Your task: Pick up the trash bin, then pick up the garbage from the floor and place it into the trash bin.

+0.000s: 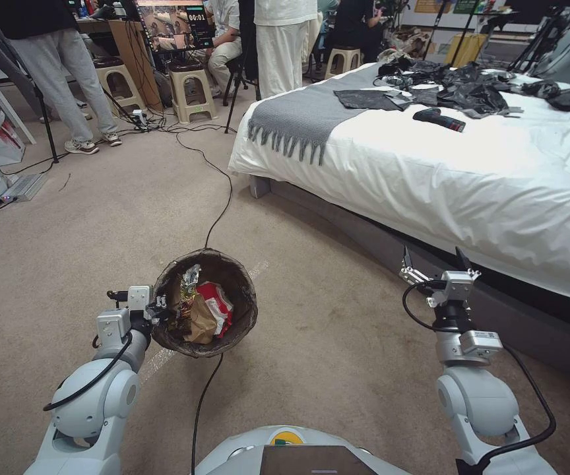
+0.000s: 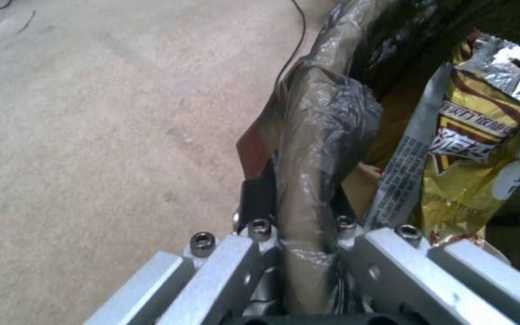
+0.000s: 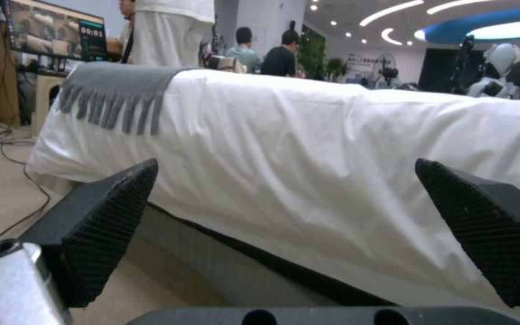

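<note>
The trash bin [image 1: 235, 284] hangs over the beige carpet at lower centre, its dark brown bag folded over the rim. My left gripper [image 1: 159, 309] is shut on the bin's near-left rim; the left wrist view shows the bagged rim [image 2: 308, 171] pinched between the fingers. Inside lies garbage: a red wrapper [image 1: 219, 305], a brown one [image 1: 200, 323] and a yellow foil wrapper [image 2: 471, 153]. My right gripper [image 1: 435, 262] is open and holds nothing, raised beside the bed's side. Its black fingertips [image 3: 106, 221] stand wide apart in the right wrist view.
A bed [image 1: 470, 171] with a white sheet and grey fringed throw fills the right side. A black cable [image 1: 218, 204] runs across the carpet to the bin and under it. Stools, a tripod [image 1: 46, 125] and people stand at the back.
</note>
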{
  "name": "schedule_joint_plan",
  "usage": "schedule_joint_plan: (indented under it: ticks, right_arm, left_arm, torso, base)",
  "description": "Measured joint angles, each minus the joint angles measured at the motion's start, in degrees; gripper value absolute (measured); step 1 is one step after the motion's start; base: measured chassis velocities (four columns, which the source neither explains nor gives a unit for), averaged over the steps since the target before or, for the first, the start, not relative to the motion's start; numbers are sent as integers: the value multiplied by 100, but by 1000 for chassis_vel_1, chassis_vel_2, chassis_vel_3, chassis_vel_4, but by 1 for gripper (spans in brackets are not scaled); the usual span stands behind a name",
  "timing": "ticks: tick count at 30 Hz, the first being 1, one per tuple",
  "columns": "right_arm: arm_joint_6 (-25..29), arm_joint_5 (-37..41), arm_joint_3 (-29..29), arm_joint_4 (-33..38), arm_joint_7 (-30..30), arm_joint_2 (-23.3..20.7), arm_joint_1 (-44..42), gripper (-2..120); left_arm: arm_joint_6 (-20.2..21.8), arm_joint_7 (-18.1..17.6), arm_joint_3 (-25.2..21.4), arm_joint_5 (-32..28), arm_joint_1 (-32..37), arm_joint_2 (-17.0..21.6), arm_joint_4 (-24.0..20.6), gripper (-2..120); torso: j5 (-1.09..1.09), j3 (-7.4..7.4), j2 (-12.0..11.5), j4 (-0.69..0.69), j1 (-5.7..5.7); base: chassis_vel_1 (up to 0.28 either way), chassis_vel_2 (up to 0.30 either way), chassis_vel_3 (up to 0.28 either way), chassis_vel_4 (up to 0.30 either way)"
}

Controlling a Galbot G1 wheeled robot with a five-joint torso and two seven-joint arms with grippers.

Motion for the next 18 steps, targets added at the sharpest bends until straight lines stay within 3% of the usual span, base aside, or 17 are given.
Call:
schedule_joint_plan:
  ticks: [18]
  right_arm:
    - [-24, -55, -179, -96, 25, -27, 119, 100]
  left_arm:
    - [116, -221, -60, -233, -63, -11, 14, 0]
  torso:
    - [0, 0, 0, 0, 0]
  base:
    - [10, 11, 12, 14]
